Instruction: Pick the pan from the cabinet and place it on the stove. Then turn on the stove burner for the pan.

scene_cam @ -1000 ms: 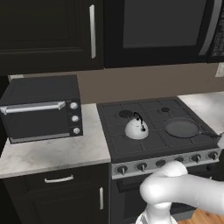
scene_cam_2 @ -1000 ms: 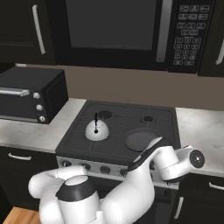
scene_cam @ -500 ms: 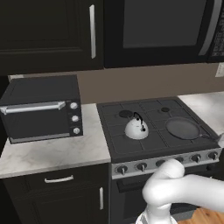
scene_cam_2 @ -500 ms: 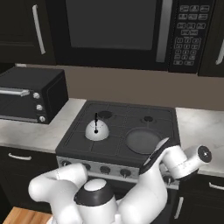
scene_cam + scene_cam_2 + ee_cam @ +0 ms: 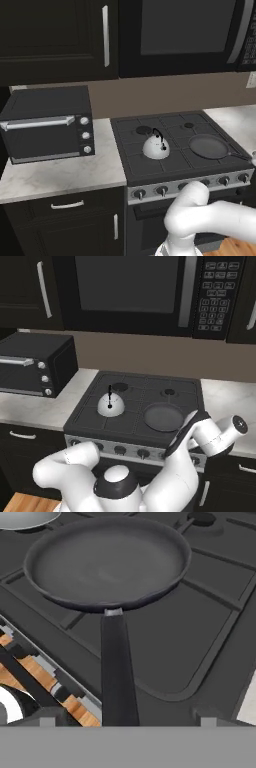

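Fingers (image 5: pixel 47 721) astride pan (image 5: pixel 107 559) handle

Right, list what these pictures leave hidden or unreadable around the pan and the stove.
- Knob settings: the stove knobs are too small in both base views to read.
- Burner under the pan: covered by the pan in the hand view and both base views.
- Gripper fingertips: barely rise above the bottom of the hand view; the pan's handle runs between them.
- Kettle: cut off by the hand view's top edge.
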You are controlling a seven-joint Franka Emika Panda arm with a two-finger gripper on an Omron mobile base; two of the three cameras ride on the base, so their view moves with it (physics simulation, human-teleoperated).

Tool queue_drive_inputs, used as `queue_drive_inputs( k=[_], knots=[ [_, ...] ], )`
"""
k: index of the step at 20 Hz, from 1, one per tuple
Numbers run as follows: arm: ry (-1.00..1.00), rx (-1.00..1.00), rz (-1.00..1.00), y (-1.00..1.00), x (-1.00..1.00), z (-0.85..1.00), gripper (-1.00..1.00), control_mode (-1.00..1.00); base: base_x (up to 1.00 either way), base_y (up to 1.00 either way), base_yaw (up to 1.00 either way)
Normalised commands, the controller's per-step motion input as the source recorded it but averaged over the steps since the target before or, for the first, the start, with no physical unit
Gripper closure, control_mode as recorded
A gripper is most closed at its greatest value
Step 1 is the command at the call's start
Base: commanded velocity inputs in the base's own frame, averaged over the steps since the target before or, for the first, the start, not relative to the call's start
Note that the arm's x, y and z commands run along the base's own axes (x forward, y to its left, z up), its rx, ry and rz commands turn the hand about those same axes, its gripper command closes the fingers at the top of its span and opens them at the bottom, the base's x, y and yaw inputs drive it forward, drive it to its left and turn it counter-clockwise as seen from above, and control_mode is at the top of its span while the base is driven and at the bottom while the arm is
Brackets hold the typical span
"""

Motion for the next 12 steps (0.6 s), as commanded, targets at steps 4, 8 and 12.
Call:
queue_drive_inputs(
  k=[4,8,12],
  knots=[
    [0.00,0.04,0.00,0.20,-0.65,0.03,-1.00,-1.00,0.00,0.00,0.00],
    [-0.08,0.09,0.00,0.25,-0.61,0.00,-1.00,-1.00,0.00,0.00,0.00],
    [-0.10,0.11,0.01,0.14,-0.82,-0.03,-1.00,-1.00,0.00,0.00,0.00]
  ],
)
